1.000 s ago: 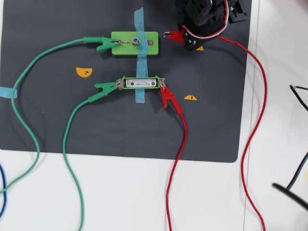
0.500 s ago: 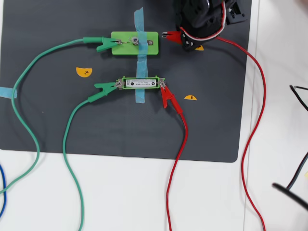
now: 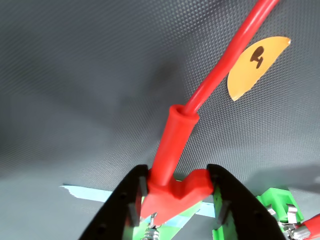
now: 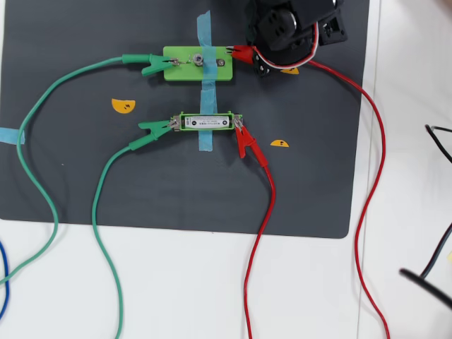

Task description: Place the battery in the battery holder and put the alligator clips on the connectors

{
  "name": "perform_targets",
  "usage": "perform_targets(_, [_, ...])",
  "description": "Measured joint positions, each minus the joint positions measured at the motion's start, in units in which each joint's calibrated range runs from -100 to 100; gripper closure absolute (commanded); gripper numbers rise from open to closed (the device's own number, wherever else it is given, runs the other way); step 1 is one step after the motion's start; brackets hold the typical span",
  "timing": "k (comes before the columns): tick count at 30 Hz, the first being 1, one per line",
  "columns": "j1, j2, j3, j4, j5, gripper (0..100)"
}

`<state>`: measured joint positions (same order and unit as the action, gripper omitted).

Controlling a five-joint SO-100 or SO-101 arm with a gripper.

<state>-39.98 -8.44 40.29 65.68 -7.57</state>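
The battery (image 4: 207, 122) lies in the narrow green battery holder (image 4: 182, 121). A green alligator clip (image 4: 152, 128) bites the holder's left connector and a red alligator clip (image 4: 245, 141) bites its right one. Another green clip (image 4: 152, 65) sits on the left end of the wider green block (image 4: 180, 67). My gripper (image 4: 252, 56) is shut on a second red clip (image 4: 242, 51), whose metal jaws touch the block's right end. In the wrist view, the black fingers (image 3: 125, 205) squeeze this red clip (image 3: 172, 187) of the gripper (image 3: 176, 175) over the green block (image 3: 175, 227).
A blue tape strip (image 4: 205, 88) crosses both green pieces on the dark mat (image 4: 70, 169). Orange half-disc markers (image 4: 123, 106) (image 4: 280, 143) (image 3: 255, 62) lie on the mat. Long red wire (image 4: 374, 162) and green wires (image 4: 42, 176) trail onto the white table. Black cables (image 4: 438, 141) sit at the right edge.
My gripper has moved left with the red clip. The clip's jaws, earlier a gap away from the wider green block, now reach its right end.
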Motion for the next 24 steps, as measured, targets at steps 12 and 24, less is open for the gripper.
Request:
perform_targets(12, [-2.9,0.0,0.0,-0.3,1.4,99])
perform_targets(24, [-2.9,0.0,1.6,-3.9,2.4,99])
